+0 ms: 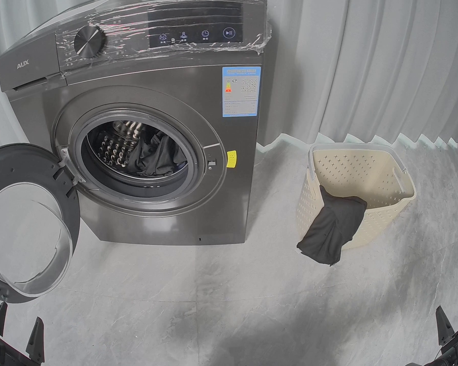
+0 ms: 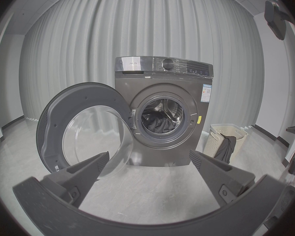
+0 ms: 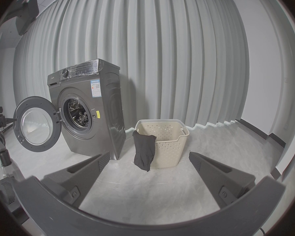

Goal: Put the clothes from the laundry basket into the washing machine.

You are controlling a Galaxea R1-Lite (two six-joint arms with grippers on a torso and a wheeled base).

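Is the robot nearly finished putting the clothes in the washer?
Partly. Some dark clothes already lie inside the washing machine, its door open. Nothing is in hand: the left gripper and right gripper have open, empty jaws. One dark garment is left, draped over the rim of the laundry basket.

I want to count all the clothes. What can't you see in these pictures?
- Bottom of the laundry basket: head view, its front wall and the draped dark garment hide it.
- Deep inside the washing machine: head view, the clothes pile hides it.
- The left end effector and right end effector: head view, bottom edge cuts them off.
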